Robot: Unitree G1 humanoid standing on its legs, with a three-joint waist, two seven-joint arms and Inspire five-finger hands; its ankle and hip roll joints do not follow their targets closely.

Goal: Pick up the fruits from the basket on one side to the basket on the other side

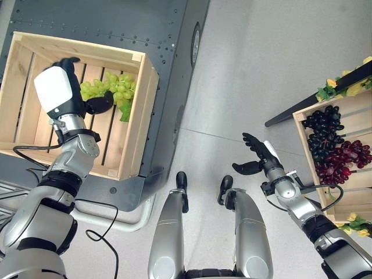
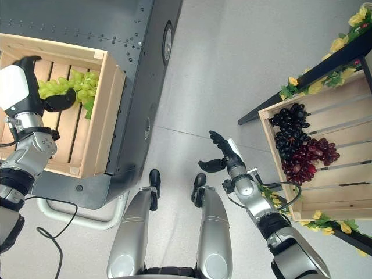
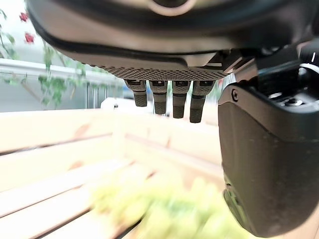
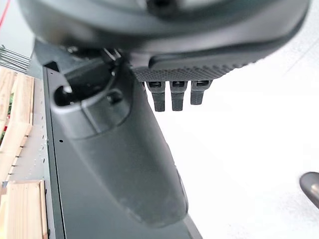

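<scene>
green grapes [image 1: 110, 88] lie across crate [image 1: 142, 116] slats | left hand [image 1: 67, 87] released above | right hand [image 1: 258, 154] released

Dark metal platform [image 1: 151, 29] on robot's left — carries wooden crate [image 1: 139, 116]. Grey floor [image 1: 250, 70] between — second wooden crate [image 1: 363, 186] at right.

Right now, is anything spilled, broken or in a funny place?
Nothing stands out. The green grapes lie inside the left wooden crate, under the open left robot hand. The dark and red grapes sit inside the right wooden crate. The right robot hand is open over the floor, holding nothing.
</scene>
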